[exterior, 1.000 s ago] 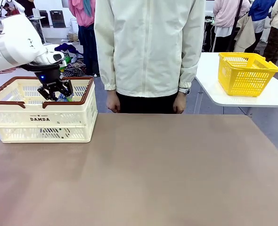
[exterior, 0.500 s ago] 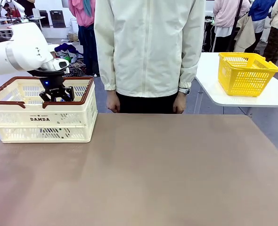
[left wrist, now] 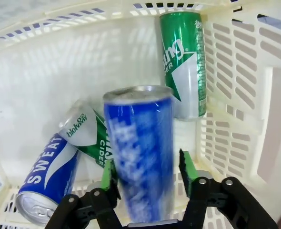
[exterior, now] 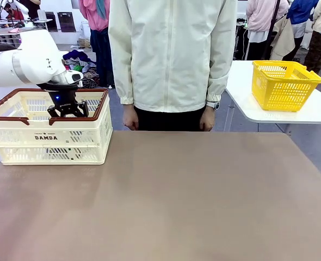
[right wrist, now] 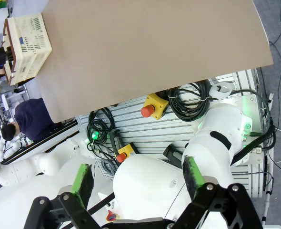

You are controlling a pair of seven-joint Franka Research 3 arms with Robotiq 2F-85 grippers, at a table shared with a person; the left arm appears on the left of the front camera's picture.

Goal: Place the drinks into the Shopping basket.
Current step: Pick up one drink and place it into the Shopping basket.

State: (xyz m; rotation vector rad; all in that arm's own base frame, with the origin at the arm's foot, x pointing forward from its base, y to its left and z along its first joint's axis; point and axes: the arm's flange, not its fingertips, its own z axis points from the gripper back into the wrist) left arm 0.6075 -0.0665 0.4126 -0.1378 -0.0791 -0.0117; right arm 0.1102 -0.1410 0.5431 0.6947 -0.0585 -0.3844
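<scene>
Left wrist view: the slim blue metal can with white print (left wrist: 139,152) stands blurred between the left claw's (left wrist: 147,179) green pads, gaps showing either side, so released, inside the cream slotted shopping basket (left wrist: 235,109). Likely smooth, rigid, dentable; best gripped mid-body. The right claw (right wrist: 138,183) hangs spread and empty beyond the bench (right wrist: 145,47).

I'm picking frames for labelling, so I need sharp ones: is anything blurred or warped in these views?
Left wrist view: the blue can between the jaws is motion-smeared, its print unreadable, while the green can behind stays sharp; the Shopping basket walls bow from the wide lens. Front view: sharp, evenly lit. Right wrist view: sharp, table edge slightly curved.
</scene>
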